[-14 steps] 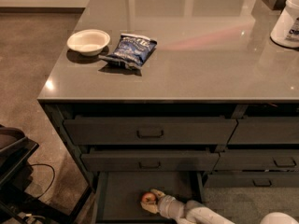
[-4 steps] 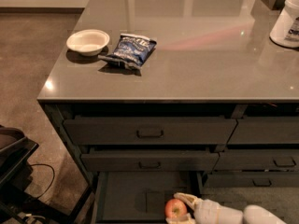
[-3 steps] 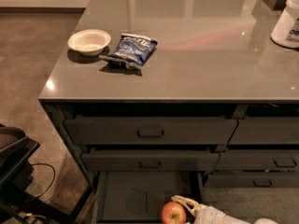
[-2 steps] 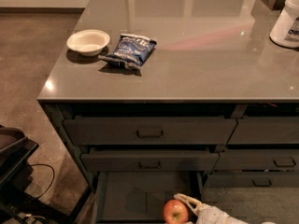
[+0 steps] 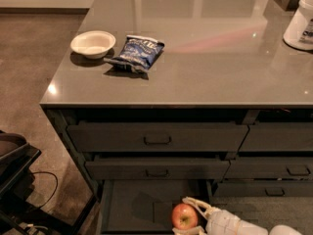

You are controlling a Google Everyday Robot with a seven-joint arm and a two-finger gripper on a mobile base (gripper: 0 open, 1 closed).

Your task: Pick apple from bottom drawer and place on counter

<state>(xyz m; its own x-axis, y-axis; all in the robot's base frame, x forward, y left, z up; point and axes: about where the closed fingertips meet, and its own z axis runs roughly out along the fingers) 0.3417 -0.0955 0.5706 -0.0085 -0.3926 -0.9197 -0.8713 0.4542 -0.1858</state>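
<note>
Clamping the apple (image 5: 184,216) between its two pale fingers, the gripper (image 5: 190,216) hangs over the front right of the open bottom drawer (image 5: 132,207). Seconds ago the apple sat deeper in the drawer; now it rides much higher and nearer the front, so the pick looks done. The counter (image 5: 210,67) waits well above, its bowl (image 5: 93,43) and chip bag (image 5: 137,53) off to the left.

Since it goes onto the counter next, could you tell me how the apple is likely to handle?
The apple, in the gripper over the bottom drawer, looks round and firm, so it probably holds steadily. On the glossy, flat counter it may roll.
</note>
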